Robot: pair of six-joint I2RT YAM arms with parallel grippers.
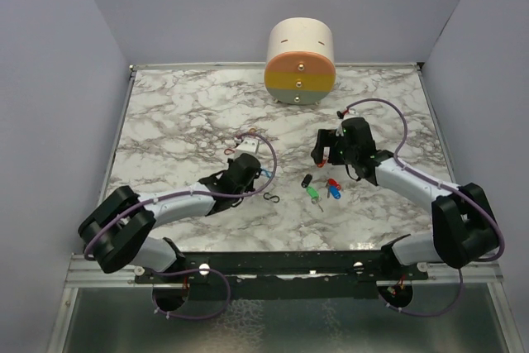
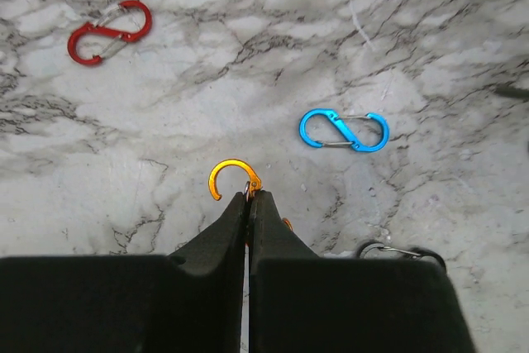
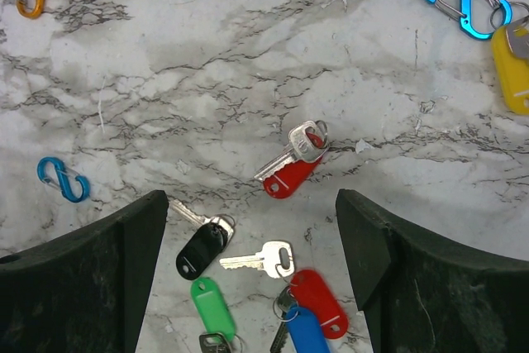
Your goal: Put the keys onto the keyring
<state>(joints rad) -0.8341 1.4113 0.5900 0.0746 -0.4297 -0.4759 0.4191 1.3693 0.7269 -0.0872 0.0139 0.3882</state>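
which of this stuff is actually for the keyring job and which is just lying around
For the job:
- keys with coloured tags
- orange clip, pinched in the shut left claw, probably serving as the ring
- right claw, open above the keys

Just lying about:
- red clip
- blue clip
- round drawer box at the back

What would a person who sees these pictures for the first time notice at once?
Probably the striped round box at the far edge of the table. Then the cluster of coloured keys mid-table, near the open right gripper. The left gripper is shut on an orange clip.
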